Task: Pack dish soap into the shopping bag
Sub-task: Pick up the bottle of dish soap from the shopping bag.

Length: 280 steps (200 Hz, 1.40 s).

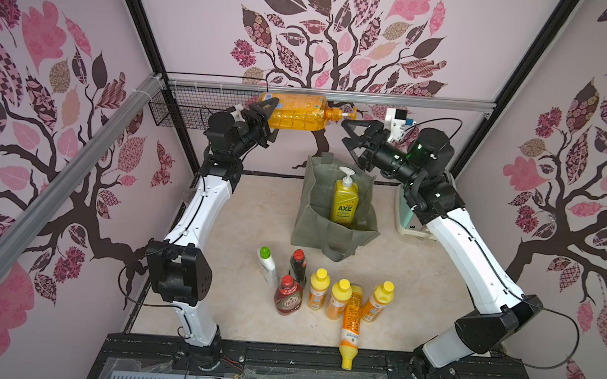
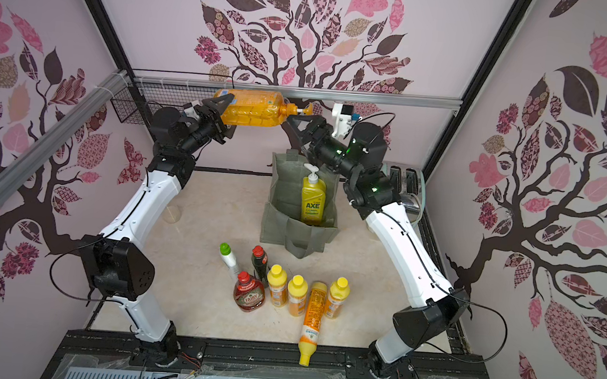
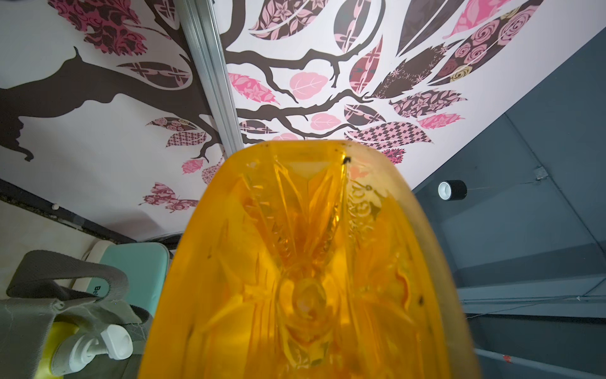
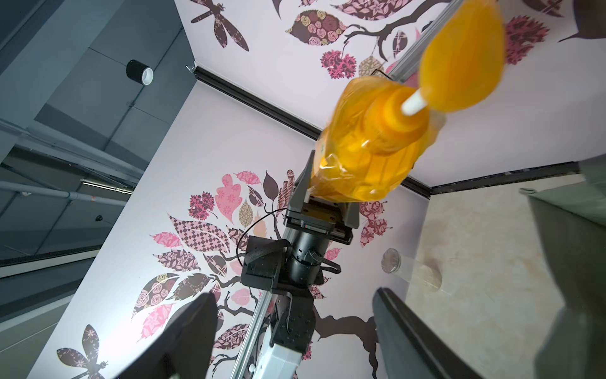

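High over the back of the table, the big orange pump bottle point(image 1: 297, 114) point(image 2: 253, 108) of dish soap lies level, with my left gripper point(image 1: 271, 115) shut on its base end. That bottle fills the left wrist view point(image 3: 305, 262). My right gripper point(image 1: 346, 132) point(image 4: 292, 295) is open just beyond the pump head and holds nothing. Below stands the grey-green shopping bag point(image 1: 314, 221) point(image 2: 276, 222) with the yellow AXE bottle point(image 1: 343, 205) upright inside. Near the front stand the white green-capped bottle point(image 1: 267, 266), dark red-capped bottle point(image 1: 298, 267), red Fairy point(image 1: 288, 298) and small orange bottles point(image 1: 338, 298); one small orange bottle point(image 1: 350, 326) lies flat.
A black wire basket point(image 1: 178, 108) hangs on the back left wall. A mint-green appliance point(image 1: 410, 218) sits behind my right arm. A clear glass jar point(image 2: 173, 213) lies left of the bag. The fallen bottle's cap reaches over the black front rail point(image 1: 280, 357).
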Each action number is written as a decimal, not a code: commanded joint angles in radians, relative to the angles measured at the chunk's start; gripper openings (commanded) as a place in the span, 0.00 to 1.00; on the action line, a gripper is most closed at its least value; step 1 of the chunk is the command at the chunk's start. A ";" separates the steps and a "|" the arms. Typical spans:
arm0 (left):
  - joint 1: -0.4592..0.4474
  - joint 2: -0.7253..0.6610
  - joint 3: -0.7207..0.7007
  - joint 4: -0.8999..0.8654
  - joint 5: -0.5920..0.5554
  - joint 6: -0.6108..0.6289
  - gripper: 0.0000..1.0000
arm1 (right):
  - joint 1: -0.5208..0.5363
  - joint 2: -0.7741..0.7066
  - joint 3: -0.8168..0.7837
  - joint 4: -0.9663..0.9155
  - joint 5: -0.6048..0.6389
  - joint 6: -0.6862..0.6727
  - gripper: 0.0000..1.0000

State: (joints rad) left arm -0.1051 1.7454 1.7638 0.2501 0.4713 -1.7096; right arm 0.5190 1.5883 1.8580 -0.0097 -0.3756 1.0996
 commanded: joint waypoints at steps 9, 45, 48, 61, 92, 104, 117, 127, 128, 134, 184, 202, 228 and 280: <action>-0.013 -0.154 -0.065 0.246 -0.084 -0.028 0.00 | 0.014 0.036 -0.038 0.136 0.224 -0.006 0.76; -0.033 -0.233 -0.174 0.261 -0.122 -0.030 0.00 | 0.046 0.117 0.044 0.171 0.312 -0.011 0.69; -0.034 -0.236 -0.175 0.259 -0.127 -0.030 0.00 | 0.051 0.123 0.050 0.171 0.316 -0.011 0.69; -0.033 -0.244 -0.171 0.256 -0.138 -0.031 0.00 | 0.071 0.139 0.072 0.160 0.340 -0.016 0.68; -0.033 -0.243 -0.148 0.258 -0.140 -0.043 0.00 | 0.114 0.141 0.058 0.156 0.411 -0.032 0.65; -0.033 -0.245 -0.155 0.266 -0.137 -0.050 0.00 | 0.117 0.135 0.035 0.189 0.436 -0.043 0.58; -0.033 -0.249 -0.163 0.269 -0.122 -0.056 0.00 | 0.116 0.134 0.022 0.224 0.464 -0.055 0.56; -0.038 -0.251 -0.173 0.266 -0.110 -0.050 0.00 | 0.117 0.141 0.034 0.236 0.475 -0.070 0.55; -0.038 -0.253 -0.175 0.266 -0.110 -0.050 0.00 | 0.117 0.142 0.035 0.235 0.475 -0.072 0.55; -0.040 -0.256 -0.184 0.267 -0.108 -0.051 0.00 | 0.116 0.150 0.047 0.237 0.477 -0.078 0.55; -0.045 -0.265 -0.225 0.290 -0.105 -0.075 0.00 | 0.114 0.199 0.091 0.254 0.529 -0.083 0.60; -0.049 -0.256 -0.210 0.295 -0.098 -0.082 0.00 | 0.111 0.230 0.125 0.245 0.526 -0.078 0.59; -0.055 -0.256 -0.212 0.299 -0.094 -0.090 0.00 | 0.109 0.279 0.188 0.229 0.511 -0.069 0.57; -0.046 -0.264 -0.221 0.309 -0.105 -0.103 0.00 | 0.093 0.286 0.169 0.221 0.522 -0.040 0.63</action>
State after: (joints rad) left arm -0.1394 1.5661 1.5028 0.3111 0.2783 -1.7805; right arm 0.6403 1.8786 2.0243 0.1947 0.1051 1.0534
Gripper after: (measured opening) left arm 0.604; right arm 0.626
